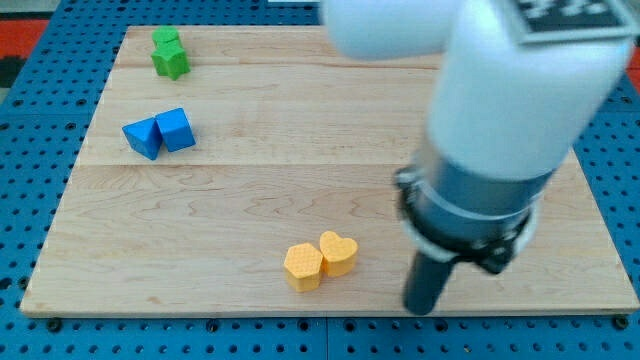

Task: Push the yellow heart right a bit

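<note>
The yellow heart (pixel 339 252) lies near the board's bottom edge, at the view's middle. It touches a yellow hexagon (pixel 303 267) on its left. My tip (pixel 420 308) is at the end of the dark rod, to the right of the heart and a little below it, apart from it. The arm's white and grey body fills the view's upper right and hides part of the board there.
Two blue blocks (pixel 159 133) sit together at the view's left. Two green blocks (pixel 168 52) sit together at the top left. The wooden board (pixel 250 170) lies on a blue perforated surface (pixel 30 120).
</note>
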`<action>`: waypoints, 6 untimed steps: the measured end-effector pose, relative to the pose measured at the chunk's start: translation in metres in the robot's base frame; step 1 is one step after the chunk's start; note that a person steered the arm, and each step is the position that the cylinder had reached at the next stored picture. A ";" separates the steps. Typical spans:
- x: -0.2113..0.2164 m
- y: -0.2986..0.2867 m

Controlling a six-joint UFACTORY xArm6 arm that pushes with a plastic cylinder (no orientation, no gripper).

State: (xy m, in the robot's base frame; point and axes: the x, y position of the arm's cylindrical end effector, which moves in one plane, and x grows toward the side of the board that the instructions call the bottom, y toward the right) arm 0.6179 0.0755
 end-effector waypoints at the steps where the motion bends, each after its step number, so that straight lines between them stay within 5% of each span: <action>1: 0.001 -0.043; 3: -0.037 -0.097; 6: -0.039 -0.017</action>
